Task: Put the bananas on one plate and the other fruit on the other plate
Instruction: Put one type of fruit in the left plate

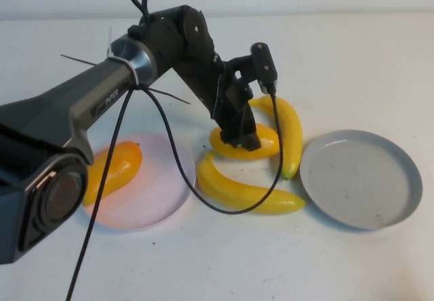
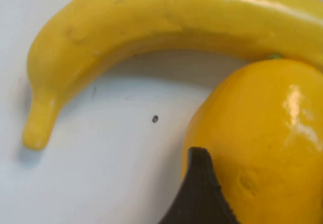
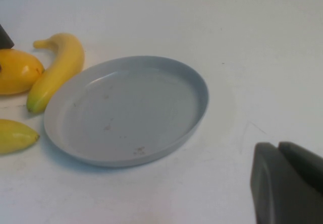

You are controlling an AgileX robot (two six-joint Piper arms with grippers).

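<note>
My left gripper (image 1: 241,137) is down on the second mango-like fruit (image 1: 252,150) in the middle of the table and is closing on it. In the left wrist view one dark finger (image 2: 199,196) presses the fruit's side (image 2: 262,138); the other finger is hidden. The first mango-like fruit (image 1: 114,169) lies on the pink plate (image 1: 159,196). One banana (image 1: 289,135) lies right of the second fruit and another (image 1: 247,192) in front of it. The grey plate (image 1: 359,179) holds nothing. My right gripper (image 3: 278,148) is shut and empty, right of the grey plate (image 3: 126,113).
The left arm's black cable (image 1: 169,145) hangs over the pink plate's right edge and loops down to the front banana. In the right wrist view, bare white table lies around and beyond the grey plate.
</note>
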